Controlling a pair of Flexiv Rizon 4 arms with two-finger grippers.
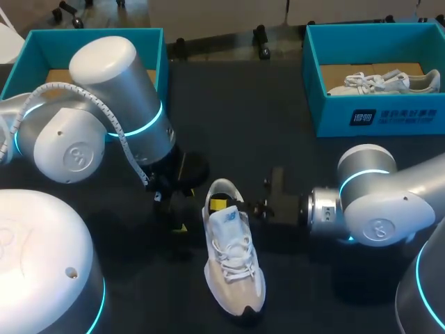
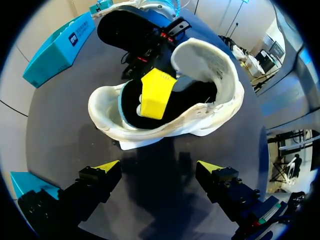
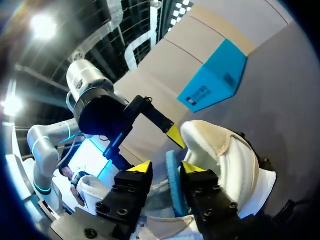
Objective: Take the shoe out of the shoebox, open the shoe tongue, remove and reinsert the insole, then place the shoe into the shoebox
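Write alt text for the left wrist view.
A white shoe sits on the dark table just ahead of the open left claw, side nearest, its tongue raised. The right claw is in the shoe's opening, coming in from the far side.

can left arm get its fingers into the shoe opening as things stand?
Probably not cleanly. The left gripper is open just short of the shoe with nothing between them, but one of the right gripper's fingers sits inside the opening and fills much of it.
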